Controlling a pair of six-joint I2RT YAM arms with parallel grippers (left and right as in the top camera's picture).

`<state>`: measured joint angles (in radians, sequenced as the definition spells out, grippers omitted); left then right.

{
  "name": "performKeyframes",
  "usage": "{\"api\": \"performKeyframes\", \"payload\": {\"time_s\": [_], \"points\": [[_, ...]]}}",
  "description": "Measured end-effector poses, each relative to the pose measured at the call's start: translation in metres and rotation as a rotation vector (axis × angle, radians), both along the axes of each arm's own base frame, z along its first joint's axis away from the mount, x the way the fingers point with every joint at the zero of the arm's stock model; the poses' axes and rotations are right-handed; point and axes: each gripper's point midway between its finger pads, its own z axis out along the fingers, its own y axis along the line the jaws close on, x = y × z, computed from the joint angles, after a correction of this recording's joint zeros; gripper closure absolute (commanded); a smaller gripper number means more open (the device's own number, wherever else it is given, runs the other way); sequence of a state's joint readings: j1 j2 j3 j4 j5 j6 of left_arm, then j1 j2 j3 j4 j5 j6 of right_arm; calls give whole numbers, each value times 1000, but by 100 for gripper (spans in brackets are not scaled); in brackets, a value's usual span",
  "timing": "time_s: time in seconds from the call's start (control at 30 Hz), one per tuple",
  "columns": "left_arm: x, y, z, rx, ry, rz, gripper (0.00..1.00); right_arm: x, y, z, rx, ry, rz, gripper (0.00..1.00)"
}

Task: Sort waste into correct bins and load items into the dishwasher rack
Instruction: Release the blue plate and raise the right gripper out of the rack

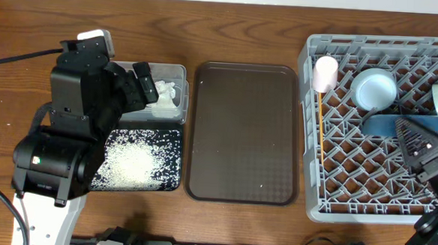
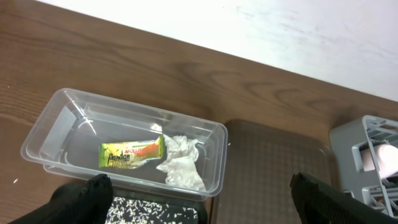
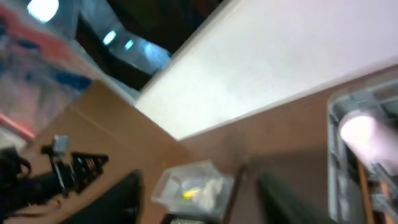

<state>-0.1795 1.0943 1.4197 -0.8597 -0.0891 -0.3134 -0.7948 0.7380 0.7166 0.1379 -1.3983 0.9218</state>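
The dark-blue plate [image 1: 380, 125] lies racked just frame-left of the right gripper [image 1: 415, 142], half-spread and empty; the left gripper [image 2: 202, 202], far off, gapes empty.

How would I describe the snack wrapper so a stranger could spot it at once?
Find the brown tray at the centre; a clear tub sits beside its far left corner. Inside, the wrapper is the flat yellow-green printed packet, unlike the crumpled white napkin next to it.
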Motion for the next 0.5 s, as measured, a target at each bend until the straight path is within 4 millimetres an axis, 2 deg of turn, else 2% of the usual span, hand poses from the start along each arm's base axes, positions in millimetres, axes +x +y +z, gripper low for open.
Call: {"api": "performKeyframes", "payload": {"time_s": [0.03,0.07,0.23,0.5], "points": [[0,0,0,0,0,0,6,0,0,4,-24,-24,-3,92],[0,0,0,0,0,0,6,0,-1,6,-42,-42,-9,99],[0,0,0,0,0,0,6,9,-13,2,-47,-43,-74,99],[0,0,0,0,0,0,6,40,-50,-20,-62,-24,-158,99]]}}
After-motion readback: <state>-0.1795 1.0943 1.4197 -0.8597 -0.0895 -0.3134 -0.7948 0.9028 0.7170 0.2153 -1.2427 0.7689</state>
